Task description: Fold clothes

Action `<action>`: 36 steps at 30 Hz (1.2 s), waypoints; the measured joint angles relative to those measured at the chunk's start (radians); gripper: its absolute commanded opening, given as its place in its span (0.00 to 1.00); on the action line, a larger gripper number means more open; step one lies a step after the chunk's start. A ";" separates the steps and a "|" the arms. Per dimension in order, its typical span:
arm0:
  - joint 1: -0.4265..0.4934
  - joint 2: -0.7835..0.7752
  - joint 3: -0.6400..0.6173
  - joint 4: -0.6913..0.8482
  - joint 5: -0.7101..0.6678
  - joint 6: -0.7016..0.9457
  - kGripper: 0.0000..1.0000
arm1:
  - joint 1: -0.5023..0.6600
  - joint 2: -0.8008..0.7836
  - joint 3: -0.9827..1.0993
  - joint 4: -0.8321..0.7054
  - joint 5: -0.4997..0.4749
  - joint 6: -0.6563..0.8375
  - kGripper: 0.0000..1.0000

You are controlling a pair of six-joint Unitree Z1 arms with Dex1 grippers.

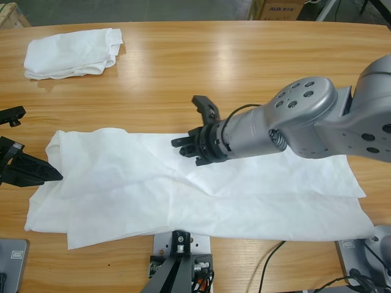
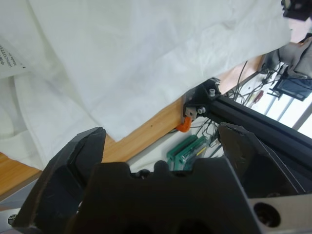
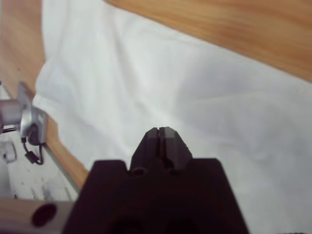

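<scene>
A white T-shirt (image 1: 153, 189) lies spread and wrinkled across the near half of the wooden table (image 1: 244, 61). The arm reaching in from the right carries my right gripper (image 1: 188, 125). It is shut over the shirt's far edge near the middle. In the left wrist view my left gripper (image 2: 161, 131) holds nothing, and the shirt (image 2: 146, 48) lies beyond it with a printed label (image 2: 9, 58). My left gripper (image 1: 60, 176) comes in from the left edge, open, its tip at the shirt's left hem. In the right wrist view my right gripper (image 3: 163, 130) hangs over the shirt (image 3: 170, 83).
A folded white bundle (image 1: 73, 54) rests at the table's far left corner. Bare wood separates it from the spread shirt. A cardboard box (image 1: 278, 9) stands beyond the far edge. The shirt's near hem lies close to the table's front edge (image 2: 146, 131).
</scene>
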 measured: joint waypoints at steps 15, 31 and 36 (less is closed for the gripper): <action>0.000 0.000 0.000 -0.009 0.000 0.000 0.91 | 0.029 0.044 0.010 -0.025 0.089 0.054 0.00; 0.000 0.000 0.000 -0.009 0.000 0.000 0.91 | 0.100 0.040 0.036 -0.004 0.102 0.084 0.00; 0.000 0.000 0.000 -0.009 0.000 0.000 0.91 | 0.180 0.026 0.071 -0.014 0.150 0.114 0.00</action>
